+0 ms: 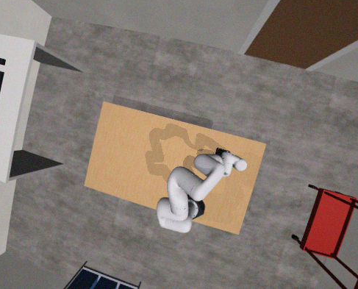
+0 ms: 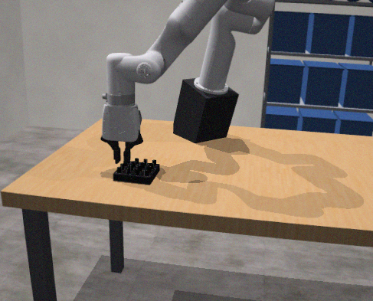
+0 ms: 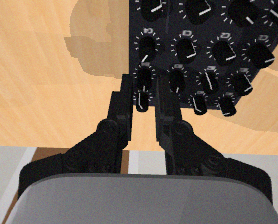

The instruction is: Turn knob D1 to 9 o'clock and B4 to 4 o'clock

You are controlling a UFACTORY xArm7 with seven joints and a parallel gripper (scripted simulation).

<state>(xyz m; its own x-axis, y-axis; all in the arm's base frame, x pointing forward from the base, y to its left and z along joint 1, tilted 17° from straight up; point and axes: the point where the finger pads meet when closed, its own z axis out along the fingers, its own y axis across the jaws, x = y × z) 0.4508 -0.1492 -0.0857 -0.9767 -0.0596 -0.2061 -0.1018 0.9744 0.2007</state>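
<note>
Wooden counter (image 2: 253, 194) carries the knob box (image 2: 135, 172); I hang over the knob next to its corner one (image 3: 142, 101), jaws part-way apart and empty, straddling it to grip and turn.

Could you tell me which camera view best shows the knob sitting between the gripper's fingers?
The wrist view: the knob next to the corner one sits between the fingers, white line visible. The exterior view shows knobs only as small pegs on the knob box; the top view hides them beneath the arm.

Bright, even light; soft arm shadow (image 2: 253, 178) on table (image 2: 62, 182); slight blur.
</note>
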